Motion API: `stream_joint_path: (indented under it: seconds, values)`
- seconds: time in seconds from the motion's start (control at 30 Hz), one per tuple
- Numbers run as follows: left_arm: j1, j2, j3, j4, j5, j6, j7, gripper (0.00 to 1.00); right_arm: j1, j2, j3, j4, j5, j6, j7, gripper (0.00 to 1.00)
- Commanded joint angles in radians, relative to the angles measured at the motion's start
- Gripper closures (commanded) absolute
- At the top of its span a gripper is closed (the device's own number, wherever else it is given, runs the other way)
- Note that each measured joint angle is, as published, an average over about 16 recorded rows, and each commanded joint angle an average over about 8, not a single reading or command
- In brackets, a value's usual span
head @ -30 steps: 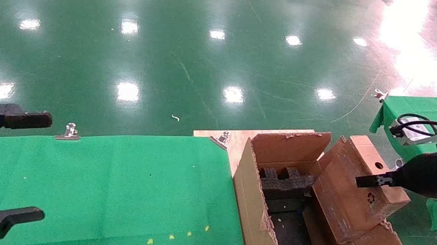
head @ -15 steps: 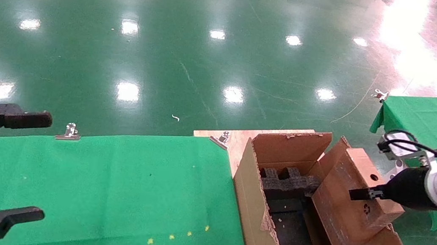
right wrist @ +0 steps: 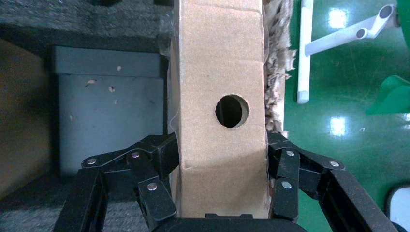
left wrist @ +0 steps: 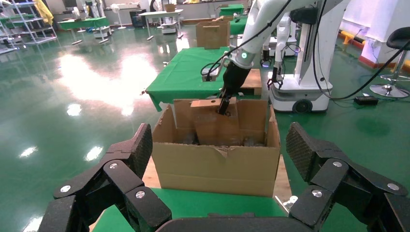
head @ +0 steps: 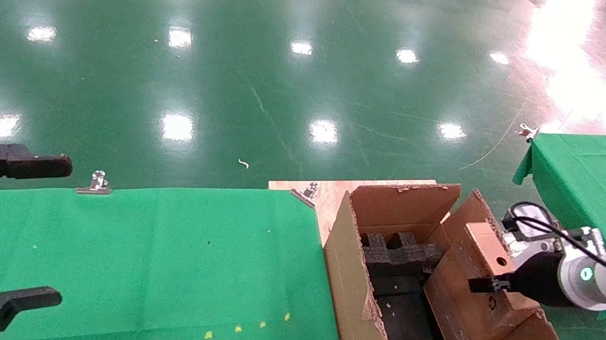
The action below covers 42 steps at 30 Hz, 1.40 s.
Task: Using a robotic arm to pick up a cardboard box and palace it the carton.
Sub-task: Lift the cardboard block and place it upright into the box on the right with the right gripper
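Green floor surrounds the carton (head: pixel 356 296), where the right claw (right wrist: pixel 222 159) pinches the cardboard box (head: pixel 479 289) above foam inserts (head: pixel 398 251).

Robotics lab or factory test hall: glossy green floor (head: pixel 269 70) reflecting ceiling lights; green-draped tables (left wrist: pixel 188 72) standing around; shelving racks (left wrist: pixel 19 24) at ten o'clock; a wheeled robot base (left wrist: pixel 300 92) sitting at one o'clock.

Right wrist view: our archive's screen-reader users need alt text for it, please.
The right gripper clamps a small cardboard box with a round hole in its face, one black finger on each side. Beyond it are the carton's black foam inserts, with green floor on the other side.
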Motion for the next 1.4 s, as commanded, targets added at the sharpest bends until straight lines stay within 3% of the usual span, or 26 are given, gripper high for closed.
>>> stream_joint_path:
  seconds: [0.03, 0.37, 0.83, 0.87, 1.07, 1.13, 1.4]
  values:
    - [0.000, 0.000, 0.000, 0.000, 0.000, 0.000, 0.000, 0.00, -0.022, -0.010, -0.006, -0.021, 0.000, 0.024, 0.005, 1.00]
    - [0.000, 0.000, 0.001, 0.000, 0.000, 0.000, 0.000, 0.00, -0.116, -0.090, -0.007, -0.178, 0.144, 0.081, -0.102, 1.00]
    - [0.000, -0.001, 0.001, 0.000, -0.001, -0.001, 0.001, 0.00, -0.232, -0.210, 0.016, -0.428, 0.343, 0.053, -0.305, 0.98]
    - [0.000, -0.001, 0.001, 0.000, -0.001, -0.001, 0.001, 0.00, -0.235, -0.215, 0.018, -0.439, 0.351, 0.050, -0.315, 0.93]
    - [0.000, -0.001, 0.002, 0.000, -0.001, -0.001, 0.001, 0.00, -0.250, -0.235, 0.030, -0.492, 0.391, 0.033, -0.360, 0.18]
    - [0.000, -0.001, 0.002, 0.000, -0.001, -0.001, 0.001, 0.00, -0.253, -0.238, 0.033, -0.501, 0.398, 0.030, -0.366, 0.00]
    - [0.000, -0.001, 0.002, 0.000, -0.001, -0.001, 0.001, 0.00, -0.247, -0.232, 0.030, -0.487, 0.390, 0.029, -0.355, 0.00]
